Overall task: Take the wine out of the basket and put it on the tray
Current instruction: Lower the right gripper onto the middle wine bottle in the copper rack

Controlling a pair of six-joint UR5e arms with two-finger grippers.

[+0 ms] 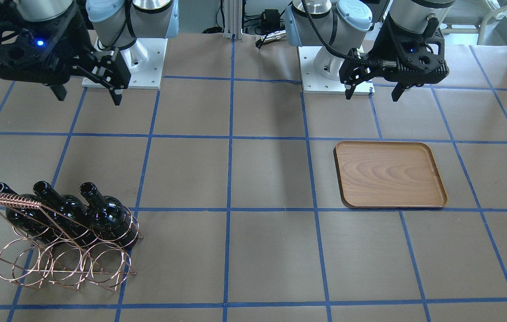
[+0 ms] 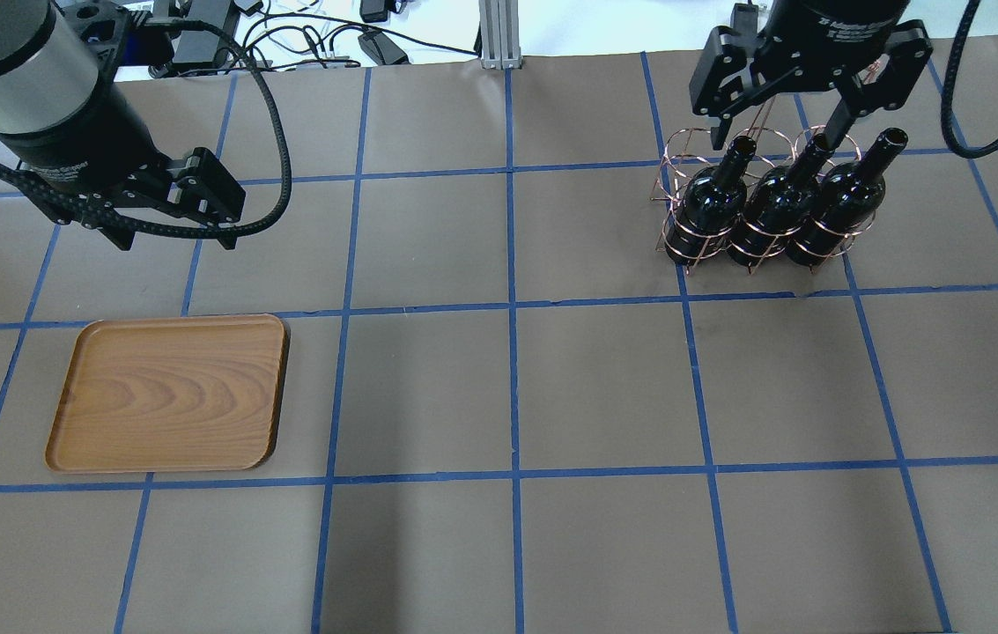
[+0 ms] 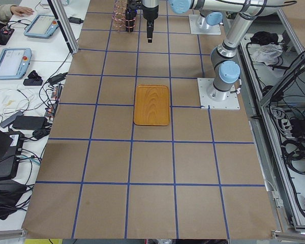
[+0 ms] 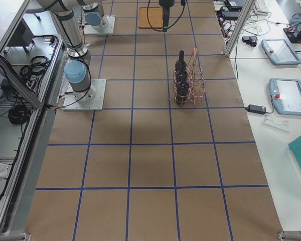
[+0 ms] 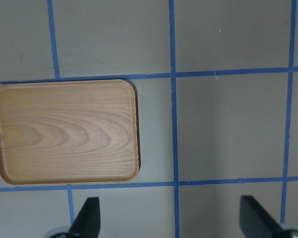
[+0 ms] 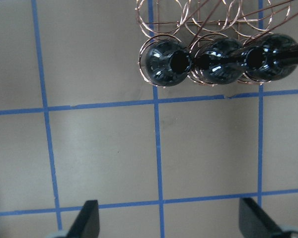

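Three nearly black wine bottles [image 1: 63, 210] stand tilted, side by side, in the copper wire basket [image 1: 61, 264]; they also show in the overhead view [image 2: 776, 207]. The basket [image 2: 683, 158] is on the robot's right. My right gripper [image 2: 774, 139] hangs open and empty above the table, on the robot's side of the bottles; in the right wrist view the bottle mouths [image 6: 179, 62] lie beyond its gripper [image 6: 171, 223]. The empty wooden tray [image 2: 168, 392] lies flat on the robot's left. My left gripper [image 2: 174, 239] is open and empty, raised near the tray [image 5: 64, 131].
The brown table [image 2: 516, 387] carries a grid of blue tape lines. The two arm bases [image 1: 123, 62] stand at the robot's edge. Cables and a metal post [image 2: 494, 35] sit at the far edge; operator pendants [image 4: 283, 95] lie on a side bench.
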